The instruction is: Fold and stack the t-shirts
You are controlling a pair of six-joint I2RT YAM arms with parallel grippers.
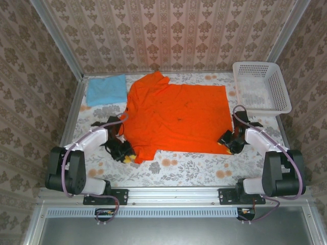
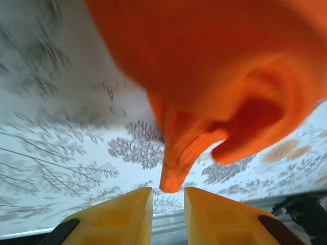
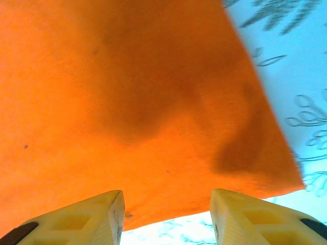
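The orange t-shirt (image 1: 176, 115) lies spread flat across the middle of the table. The sky-blue t-shirt (image 1: 106, 90) lies folded at the back left. My left gripper (image 1: 126, 154) sits at the orange shirt's near-left sleeve. In the left wrist view the left gripper (image 2: 168, 191) has a narrow gap between its jaws, and a hanging point of orange cloth (image 2: 173, 178) ends just ahead of it, not clamped. My right gripper (image 1: 226, 143) is at the near-right corner. In the right wrist view the right gripper (image 3: 167, 196) stands half open just short of the orange hem (image 3: 153, 204).
A white lattice basket (image 1: 280, 87) stands at the back right, close to the shirt's far-right corner. The floral tablecloth (image 1: 184, 168) shows bare along the near edge between the two arms. Patterned walls enclose the table on three sides.
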